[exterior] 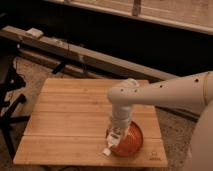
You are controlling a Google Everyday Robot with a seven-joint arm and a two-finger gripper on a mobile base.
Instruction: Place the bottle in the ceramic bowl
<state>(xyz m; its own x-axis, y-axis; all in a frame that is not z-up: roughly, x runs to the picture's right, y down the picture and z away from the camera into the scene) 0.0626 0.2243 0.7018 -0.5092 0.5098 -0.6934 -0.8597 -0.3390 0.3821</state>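
Note:
The orange-red ceramic bowl (131,143) sits on the wooden table (70,120) near its front right corner. My white arm reaches in from the right and bends down over the bowl's left side. My gripper (115,137) is opening around the small whitish bottle (111,145). The bottle hangs tilted, with its white cap end pointing down and left, over the bowl's left rim. The arm hides part of the bowl.
A long metal rail (85,55) runs behind the table, with a small white box (35,33) on it at the far left. A black stand (10,105) is by the table's left edge. The floor lies to the right of the table.

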